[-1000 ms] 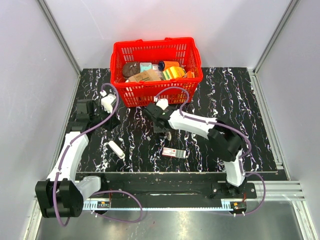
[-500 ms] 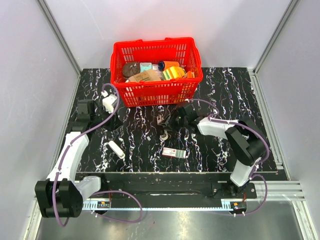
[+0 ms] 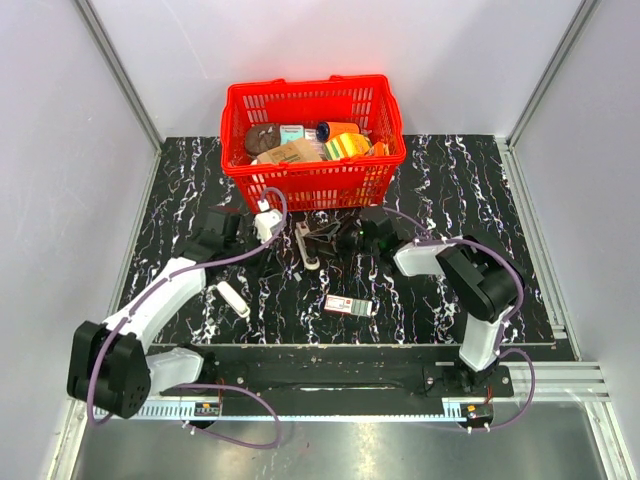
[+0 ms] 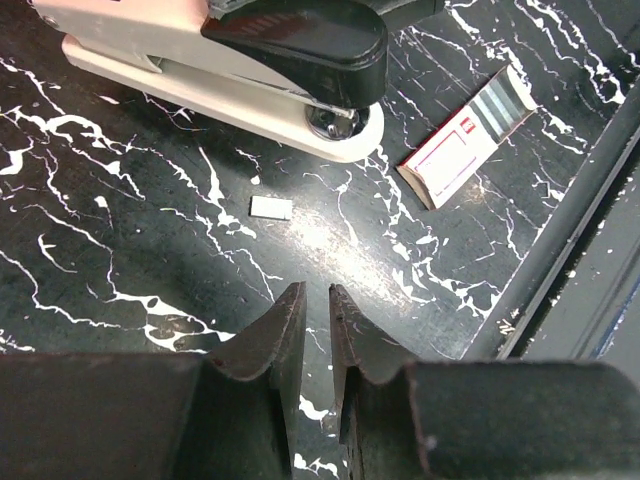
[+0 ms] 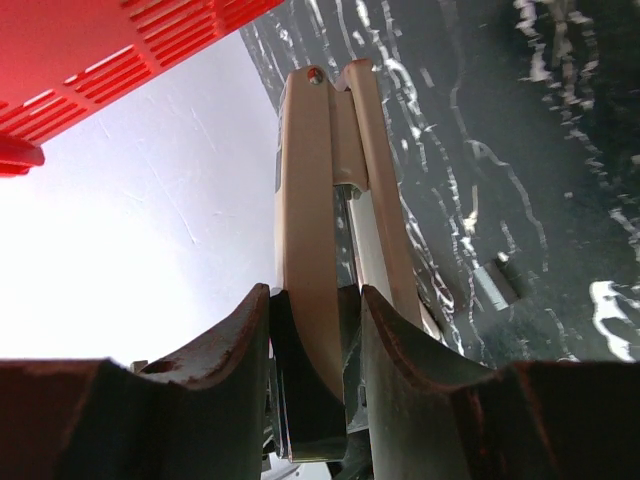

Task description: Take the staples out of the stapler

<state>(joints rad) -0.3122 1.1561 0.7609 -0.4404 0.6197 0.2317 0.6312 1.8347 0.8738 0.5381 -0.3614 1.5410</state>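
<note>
Right wrist view shows the stapler [image 5: 305, 200], slim and pale with a metal inner channel, just in front of the red basket [image 5: 100, 50]. Farther from the basket lie a red-and-white box [image 4: 465, 140] and a small silvery strip [image 4: 271, 207]. My right gripper [image 5: 315, 295] clamps the stapler. My left gripper [image 4: 315, 290], jaws slightly parted, holds nothing.

The right gripper [image 5: 315, 300] has its jaws closed on the stapler [image 5: 310, 180], one dark jaw against each side of the pale body. The body runs up the frame, silvery inner channel exposed. Red basket [image 5: 120, 40] at upper left. Black veined counter [image 5: 560, 150] at right, bearing a small grey piece [image 5: 493, 282].
</note>
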